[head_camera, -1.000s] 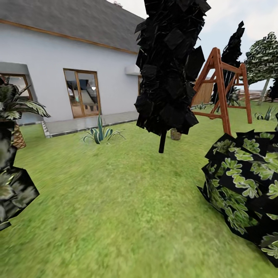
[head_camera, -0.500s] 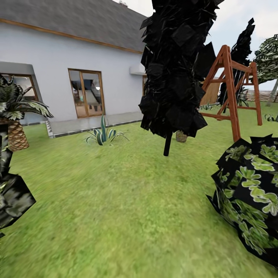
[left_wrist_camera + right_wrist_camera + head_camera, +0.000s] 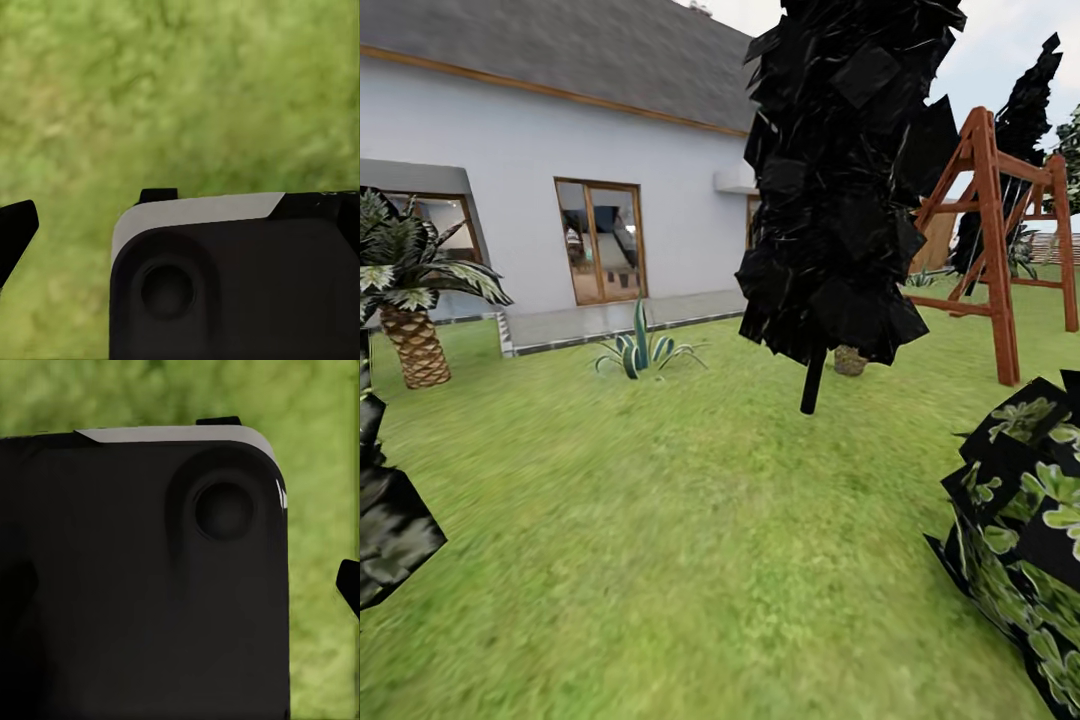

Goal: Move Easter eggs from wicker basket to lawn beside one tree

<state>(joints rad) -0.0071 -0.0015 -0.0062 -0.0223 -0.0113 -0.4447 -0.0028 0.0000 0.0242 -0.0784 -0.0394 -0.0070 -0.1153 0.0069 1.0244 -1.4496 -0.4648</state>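
The robot is facing the lawn (image 3: 660, 520) beside an all-black tree (image 3: 840, 180); a brown wicker-like shape (image 3: 849, 361) is peeking behind it. No eggs showing, so collecting appears unstarted; gripper openings cannot be told

In the left wrist view, the lower right of the frame holds a large matte-black housing (image 3: 247, 289) with rounded corners, topped by a pale grey-white strip along its upper edge and marked by a round recessed socket toward its lower left. A small black tab stands just above that strip, and a black pointed fingertip (image 3: 15, 232) of the end effector juts in at the left edge. In the right wrist view, a similar black housing (image 3: 112, 585) covers the left and centre of the frame, with the same pale strip, a round recess at upper right and a dark tip (image 3: 350, 585) at the right edge.
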